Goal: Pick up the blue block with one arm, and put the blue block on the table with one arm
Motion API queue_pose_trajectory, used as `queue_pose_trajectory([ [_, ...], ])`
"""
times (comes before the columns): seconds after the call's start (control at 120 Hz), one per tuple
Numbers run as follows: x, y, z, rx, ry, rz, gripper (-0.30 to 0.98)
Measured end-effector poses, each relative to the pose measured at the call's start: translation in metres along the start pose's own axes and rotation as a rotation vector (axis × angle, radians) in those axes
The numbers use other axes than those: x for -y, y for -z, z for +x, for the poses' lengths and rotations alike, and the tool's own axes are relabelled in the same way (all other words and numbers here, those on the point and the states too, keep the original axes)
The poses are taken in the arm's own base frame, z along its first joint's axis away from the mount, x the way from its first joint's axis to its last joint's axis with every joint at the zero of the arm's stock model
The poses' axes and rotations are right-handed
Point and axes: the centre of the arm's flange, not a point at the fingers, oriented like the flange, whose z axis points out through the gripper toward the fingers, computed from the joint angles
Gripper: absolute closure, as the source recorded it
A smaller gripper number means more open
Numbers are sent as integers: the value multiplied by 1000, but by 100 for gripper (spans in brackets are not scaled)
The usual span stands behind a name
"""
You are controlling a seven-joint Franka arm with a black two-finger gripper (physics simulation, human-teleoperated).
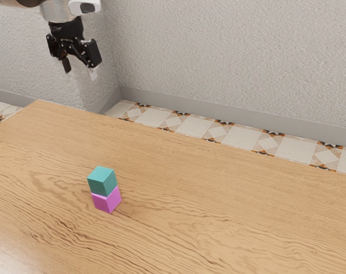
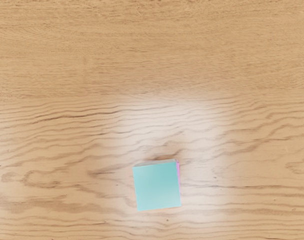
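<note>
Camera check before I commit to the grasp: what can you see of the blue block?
The blue block is a teal cube with plain, smooth-looking faces, crisp edges and no visible markings or damage. It sits upright, flat side down, on the pink block, which holds it off the wooden table. A pink sliver beyond one side suggests they are slightly out of line. Nothing else touches it; the end effector is well clear, fingers apart.

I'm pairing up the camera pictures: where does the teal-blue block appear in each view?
Exterior view: the teal-blue block is left of centre, below mid-height.
Wrist view: it is just right of centre, in the lower part.
Shared landmark: the pink block beneath it, a thin sliver along its edge in the wrist view.
</note>
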Motion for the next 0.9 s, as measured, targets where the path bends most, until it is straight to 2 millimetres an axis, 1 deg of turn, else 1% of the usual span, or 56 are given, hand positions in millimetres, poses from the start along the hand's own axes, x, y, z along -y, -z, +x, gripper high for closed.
queue_pose_trajectory([
  [0.15, 15, -4, 0, -13, 23, 3, 0],
  [0.208, 19, -5, -10, -11, 29, -1, 0],
  [0.233, 20, -10, -16, -4, 30, -5, 0],
  [0.283, 19, -30, -25, 28, 31, -13, 0],
  [0.383, -2, -103, -40, 120, 8, -36, 0],
  [0.433, -9, -138, -47, 147, 6, -47, 0],
  [0.458, -11, -153, -50, 152, 9, -53, 0],
  [0.5, -12, -171, -53, 149, 15, -61, 0],
  [0.583, -15, -200, -56, 132, 30, -74, 0],
  [0.617, -16, -209, -55, 122, 35, -76, 0],
  [0.808, -17, -236, -41, 66, 56, -71, 0],
  [0.9, -17, -259, -49, 75, 66, -74, 0],
])
